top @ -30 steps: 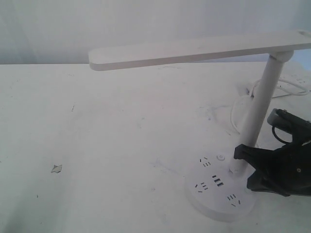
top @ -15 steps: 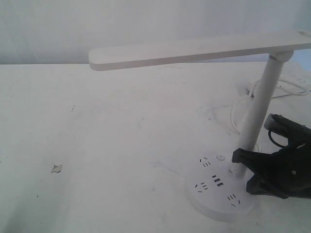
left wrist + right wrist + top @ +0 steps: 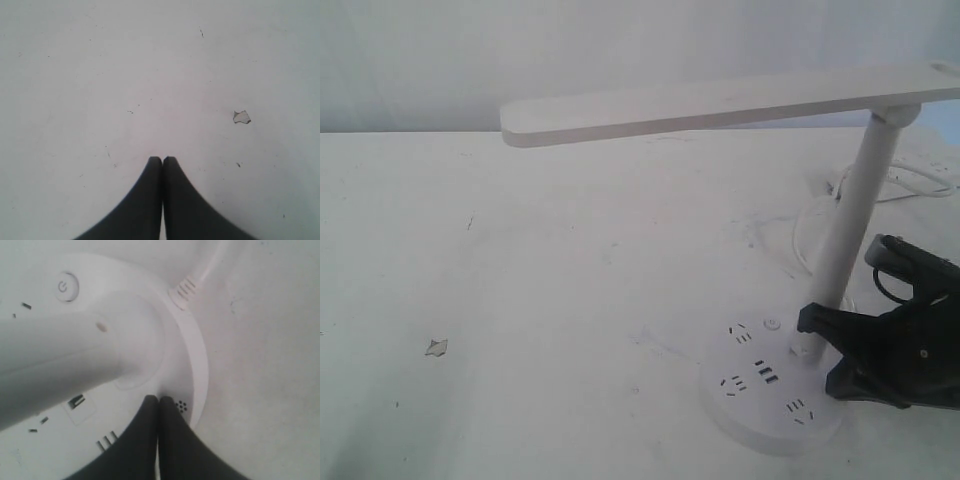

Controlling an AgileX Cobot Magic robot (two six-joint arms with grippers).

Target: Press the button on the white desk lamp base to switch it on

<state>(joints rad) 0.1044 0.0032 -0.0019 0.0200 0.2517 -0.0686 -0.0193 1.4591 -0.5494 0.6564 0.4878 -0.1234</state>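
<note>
Right off, exterior view: thick round white plastic desk lamp base (image 3: 760, 425) sits by the worktop's near right corner, black right gripper (image 3: 807, 322) at its slanted white pole (image 3: 850, 225). Left wrist: black left gripper (image 3: 162, 160) pressed together over bare white worktop (image 3: 100, 75). Right wrist: right fingers pressed together, tips near the base's rim, well away from the small round faint-ringed white button (image 3: 129, 383); contact unclear. Base looks rigid and light and may slide, so no grasp, push straight down.

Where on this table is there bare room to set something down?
Free: the wide table stretch left of the white desk lamp base, around the small chip. Crowded: the right side, where base, pole, right gripper and cable bunch together.
</note>
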